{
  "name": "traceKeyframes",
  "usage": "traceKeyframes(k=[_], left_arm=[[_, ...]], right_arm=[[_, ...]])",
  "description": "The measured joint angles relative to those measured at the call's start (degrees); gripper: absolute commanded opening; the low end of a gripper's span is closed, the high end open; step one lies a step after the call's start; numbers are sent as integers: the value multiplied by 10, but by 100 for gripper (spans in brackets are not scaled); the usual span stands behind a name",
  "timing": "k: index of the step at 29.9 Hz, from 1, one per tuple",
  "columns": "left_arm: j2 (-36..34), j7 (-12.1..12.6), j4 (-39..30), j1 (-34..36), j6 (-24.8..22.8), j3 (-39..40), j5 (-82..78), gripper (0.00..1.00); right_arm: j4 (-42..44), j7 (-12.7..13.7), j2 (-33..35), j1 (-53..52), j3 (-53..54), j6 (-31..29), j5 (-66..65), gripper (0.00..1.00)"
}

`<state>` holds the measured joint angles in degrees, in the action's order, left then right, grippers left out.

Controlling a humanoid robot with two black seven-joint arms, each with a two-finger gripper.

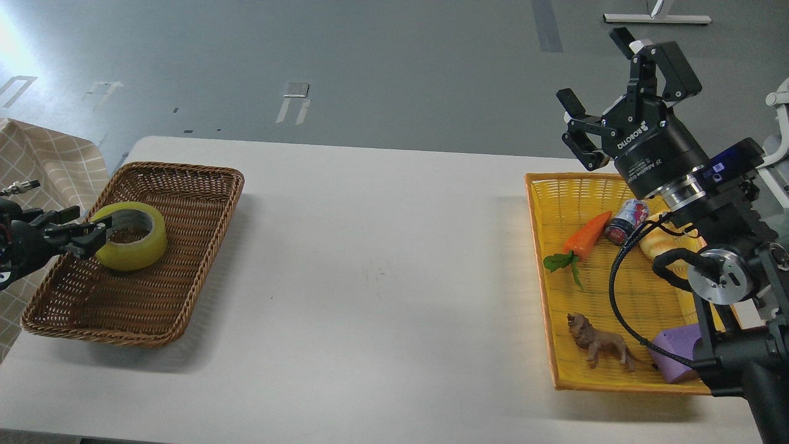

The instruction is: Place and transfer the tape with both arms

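The yellow tape lies almost flat inside the brown wicker basket at the table's left, near the basket's far left corner. My left gripper comes in low from the left edge and is wide open at the roll's left wall, with one finger reaching into the core. My right gripper is held high above the far end of the yellow basket. Its jaws stand wide open and empty.
The yellow basket holds a toy carrot, a small can, a pale bread, a lion figure and a purple block. The white table runs between the baskets. A checked cloth is at the far left.
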<state>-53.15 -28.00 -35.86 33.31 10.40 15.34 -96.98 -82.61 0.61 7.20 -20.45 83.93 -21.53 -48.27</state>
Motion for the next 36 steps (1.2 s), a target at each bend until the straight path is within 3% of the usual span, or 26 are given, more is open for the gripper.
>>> traceKeyframes(k=[9, 15, 18, 30, 36], left_arm=[[2, 0, -6, 6, -1, 2, 46, 98], [2, 0, -11, 30, 0, 3, 206, 98], [7, 0, -23, 74, -1, 5, 277, 98], [52, 0, -178, 176, -27, 22, 632, 98], [63, 0, -274, 194, -49, 56, 688, 98]], right_arm=[[0, -1, 0, 0, 0, 0, -1, 100], [0, -1, 0, -1, 0, 1, -1, 100], [1, -1, 0, -2, 0, 1, -1, 100], [3, -1, 0, -14, -17, 0, -26, 100], [2, -1, 1, -20, -18, 1, -43, 100]])
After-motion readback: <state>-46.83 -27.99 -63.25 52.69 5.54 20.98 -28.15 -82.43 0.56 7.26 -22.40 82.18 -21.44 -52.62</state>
